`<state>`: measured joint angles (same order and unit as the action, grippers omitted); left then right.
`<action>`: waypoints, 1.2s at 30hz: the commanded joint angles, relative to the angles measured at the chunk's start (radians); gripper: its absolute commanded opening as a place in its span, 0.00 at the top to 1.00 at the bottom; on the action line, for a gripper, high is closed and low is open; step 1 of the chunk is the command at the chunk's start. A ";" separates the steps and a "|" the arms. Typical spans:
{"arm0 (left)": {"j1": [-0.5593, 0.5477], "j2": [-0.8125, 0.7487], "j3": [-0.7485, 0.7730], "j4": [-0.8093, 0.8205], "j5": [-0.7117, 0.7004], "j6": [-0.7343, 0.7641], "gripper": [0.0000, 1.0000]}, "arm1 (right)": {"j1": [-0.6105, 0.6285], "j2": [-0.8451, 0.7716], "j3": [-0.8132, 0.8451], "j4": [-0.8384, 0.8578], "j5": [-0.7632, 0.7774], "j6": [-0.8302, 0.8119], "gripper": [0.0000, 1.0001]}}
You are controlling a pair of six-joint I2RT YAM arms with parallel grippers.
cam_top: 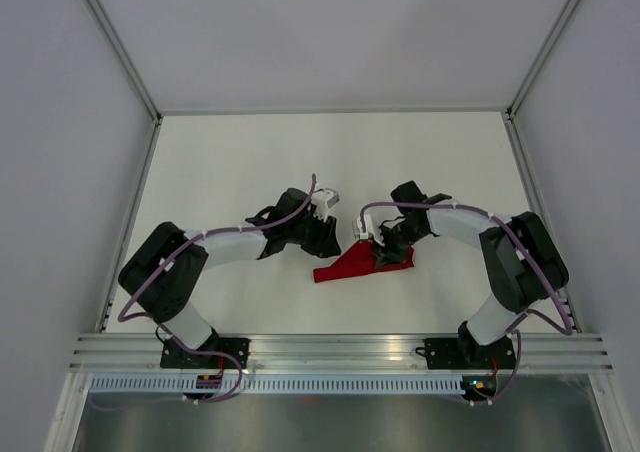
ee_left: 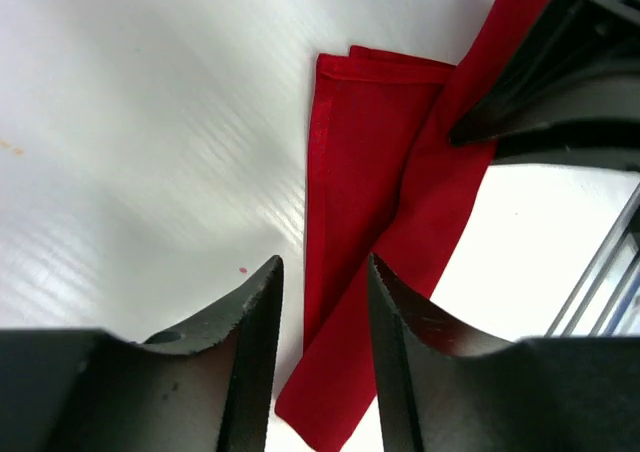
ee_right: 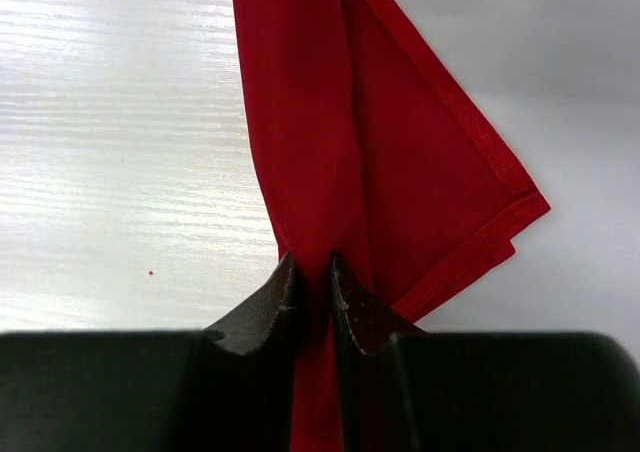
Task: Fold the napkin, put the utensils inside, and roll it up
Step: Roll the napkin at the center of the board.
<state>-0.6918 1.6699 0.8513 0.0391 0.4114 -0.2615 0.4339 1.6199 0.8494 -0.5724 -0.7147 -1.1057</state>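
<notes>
The red napkin lies folded into a narrow, crumpled shape on the white table between the two arms. My right gripper is shut on a bunched fold of the napkin, whose hemmed corner spreads out to the right. My left gripper stands open just above the napkin, with a long red strip running under the gap and nothing clamped. From above, the left gripper sits at the napkin's left end and the right gripper near the middle of its upper edge. The utensils are out of view.
The dark body of the right gripper fills the upper right of the left wrist view. White walls enclose the table on three sides. An aluminium rail runs along the near edge by the arm bases.
</notes>
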 commanded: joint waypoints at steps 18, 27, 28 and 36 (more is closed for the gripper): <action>-0.446 -0.148 -0.225 0.464 -0.616 0.473 0.34 | -0.061 0.317 0.243 -0.409 -0.043 -0.106 0.89; -0.534 -0.018 -0.281 0.673 -0.594 0.671 0.29 | -0.064 0.379 0.301 -0.438 -0.052 -0.097 0.89; -0.538 -0.007 -0.272 0.680 -0.586 0.682 0.27 | -0.066 0.382 0.307 -0.438 -0.051 -0.094 0.89; -0.538 0.117 -0.244 0.693 -0.623 0.745 0.27 | -0.067 0.397 0.312 -0.435 -0.042 -0.088 0.90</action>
<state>-1.2263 1.7412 0.5884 0.6914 -0.1947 0.4057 0.3664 1.9743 1.1641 -1.0595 -0.8368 -1.1561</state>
